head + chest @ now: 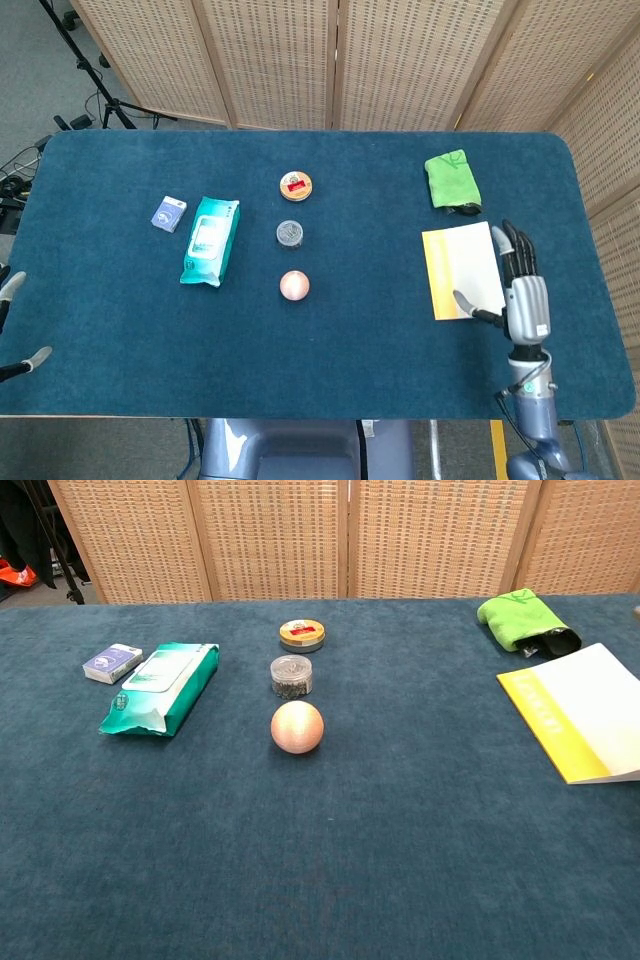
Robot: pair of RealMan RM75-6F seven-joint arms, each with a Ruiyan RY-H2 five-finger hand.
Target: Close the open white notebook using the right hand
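Note:
The white notebook (462,270) lies closed and flat on the blue table, with a yellow strip along its left edge. The chest view shows the notebook (588,718) at the right edge. My right hand (523,293) hovers at the notebook's right side with its fingers spread and nothing in it. Its thumb reaches over the notebook's lower right corner. That hand does not appear in the chest view. Only the fingertips (36,354) of my left hand show, at the far left edge of the head view, apart and holding nothing.
A green cloth (452,179) lies just behind the notebook. In the table's middle stand a round tin (295,185), a small clear jar (290,233) and a pink ball (294,286). A wipes pack (210,240) and a small blue box (168,213) lie on the left.

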